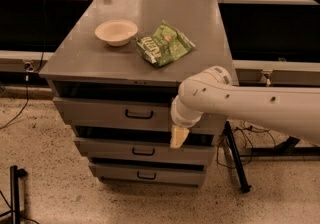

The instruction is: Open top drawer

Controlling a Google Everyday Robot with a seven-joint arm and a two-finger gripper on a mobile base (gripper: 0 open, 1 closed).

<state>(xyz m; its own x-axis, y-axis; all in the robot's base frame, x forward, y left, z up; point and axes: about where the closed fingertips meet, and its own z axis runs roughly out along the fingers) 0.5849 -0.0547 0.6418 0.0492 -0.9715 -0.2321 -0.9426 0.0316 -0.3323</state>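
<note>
Arm [250, 108] is a chunky white tube, smooth and rounded, with a few tiny dark dots along it (screws, probably). A ringed white cuff leads to the cream-yellow gripper [179, 136], which sits just under the top drawer [100, 113].
</note>
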